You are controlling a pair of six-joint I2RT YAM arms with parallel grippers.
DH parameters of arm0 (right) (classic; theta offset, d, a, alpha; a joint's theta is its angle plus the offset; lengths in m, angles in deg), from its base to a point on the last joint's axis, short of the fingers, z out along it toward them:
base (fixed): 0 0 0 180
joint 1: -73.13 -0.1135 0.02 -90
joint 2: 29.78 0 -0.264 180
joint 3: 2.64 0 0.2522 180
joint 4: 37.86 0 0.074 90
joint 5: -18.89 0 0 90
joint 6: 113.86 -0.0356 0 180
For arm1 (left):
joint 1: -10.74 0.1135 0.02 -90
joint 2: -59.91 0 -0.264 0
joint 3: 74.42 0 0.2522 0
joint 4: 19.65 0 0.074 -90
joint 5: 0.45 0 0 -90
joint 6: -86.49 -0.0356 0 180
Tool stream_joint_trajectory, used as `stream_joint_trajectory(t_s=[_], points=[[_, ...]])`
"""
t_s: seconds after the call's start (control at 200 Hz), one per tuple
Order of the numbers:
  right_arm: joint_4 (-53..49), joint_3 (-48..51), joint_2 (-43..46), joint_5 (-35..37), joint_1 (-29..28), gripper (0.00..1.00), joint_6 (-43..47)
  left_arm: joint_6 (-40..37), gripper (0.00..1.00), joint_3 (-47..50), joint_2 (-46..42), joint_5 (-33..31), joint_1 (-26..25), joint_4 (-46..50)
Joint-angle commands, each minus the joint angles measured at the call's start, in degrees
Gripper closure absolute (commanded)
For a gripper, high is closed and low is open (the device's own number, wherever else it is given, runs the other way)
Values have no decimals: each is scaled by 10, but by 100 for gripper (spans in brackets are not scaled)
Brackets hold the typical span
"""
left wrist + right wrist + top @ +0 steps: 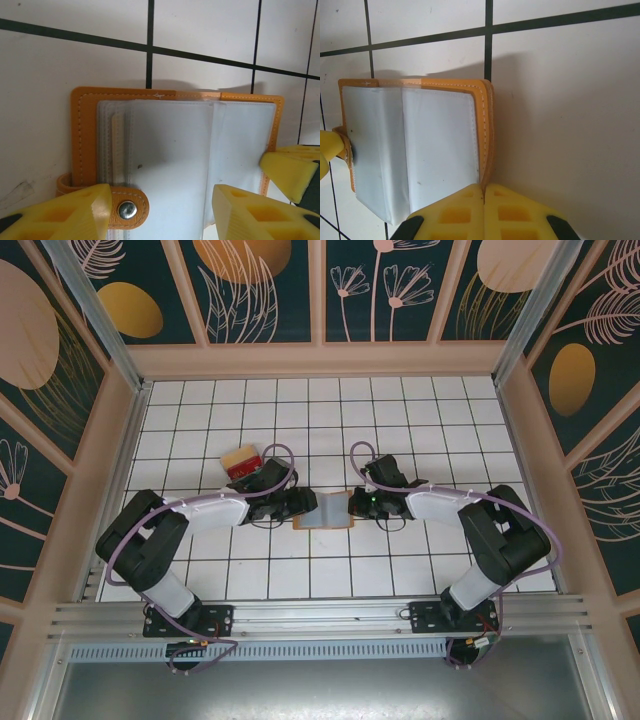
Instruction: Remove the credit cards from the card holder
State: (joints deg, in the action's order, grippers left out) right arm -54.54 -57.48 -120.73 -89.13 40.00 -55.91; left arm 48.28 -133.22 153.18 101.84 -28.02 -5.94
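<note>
Card holder: the card holder (322, 511) lies open and flat on the tiled table (400, 420), between the two grippers, with its grey-blue pockets (170, 165) facing up.
Right gripper: the right gripper (483, 192) is at the right edge of the card holder. Its two pads are pressed together exactly where the orange cover ends, so it seems to pinch that cover.
Why held so: I judge this grip keeps the card holder open and stops it from sliding when a card is pulled.
Left gripper: the left gripper (161, 205) is released, with its jaws wide apart. It stands at the left edge of the card holder, one finger on each side of the pocket stack, and it grasps nothing.
Snap tab: the snap tab (127, 210) sticks out from the middle of the left edge of the card holder, just beside the left finger.
Credit cards outside: a small pile of credit cards (242, 461), tan and red, lies to the far left of the card holder, beyond the left arm.
Credit cards inside: a tan strip (116, 150) shows behind the left pockets of the card holder. It is probably a card still inside, but I cannot be sure.
Step in hand: the open left jaws look ready to reach into a pocket of the card holder.
Risk: the clear pockets are thin and may be caught together with the card.
</note>
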Motion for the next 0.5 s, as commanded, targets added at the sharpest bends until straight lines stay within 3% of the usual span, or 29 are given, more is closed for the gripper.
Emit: stream_joint_trajectory(t_s=[0.0,0.491], points=[[5,9,-8,4,-5,100,-5,2,44,-12,9,18,-4,-18],[7,5,-12,-1,-7,100,-7,0,43,-25,36,60,-8,-31]])
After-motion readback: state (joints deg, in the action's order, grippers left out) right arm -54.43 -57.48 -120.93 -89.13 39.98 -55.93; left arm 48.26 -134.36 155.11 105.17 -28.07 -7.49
